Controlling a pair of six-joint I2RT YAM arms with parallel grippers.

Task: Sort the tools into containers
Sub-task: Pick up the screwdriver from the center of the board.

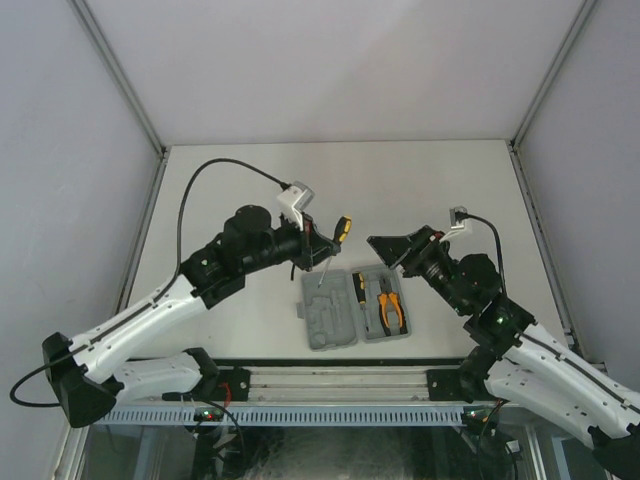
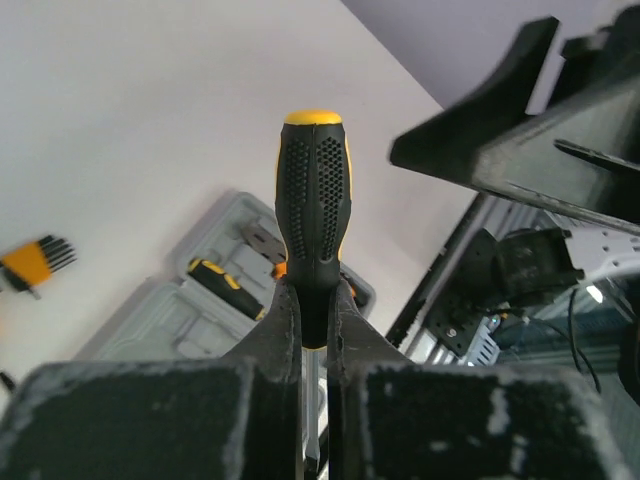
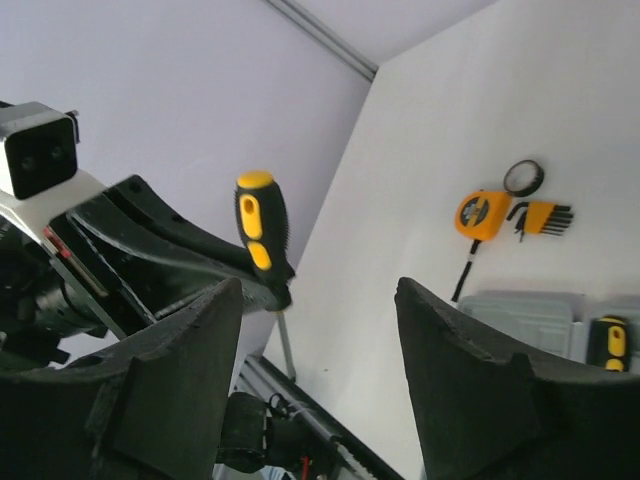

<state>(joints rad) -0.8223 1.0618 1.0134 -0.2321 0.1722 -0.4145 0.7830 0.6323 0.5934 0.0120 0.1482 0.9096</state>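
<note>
Left hand: clamped on a black-and-yellow screwdriver at the lower end of its handle, where the handle meets the shaft. In the left wrist view both fingers press against the handle, and the yellow cap points up. In the top view the screwdriver is held tilted above the desk. Its tip points down toward the far edge of the left half of the case.

Right hand: spread wide, with nothing between its fingers. It hovers above the desk near the far right corner of the case and faces the left hand.

Case: lies unfolded and flat on the desk near the front edge, between the two arms. The right half holds the pliers and a second screwdriver, side by side. The left half shows moulded recesses; none of them is filled.

Remaining tools, right wrist view: the tape measure, the ring and the hex key set lie close together on the desk, near the case and outside it.
</note>
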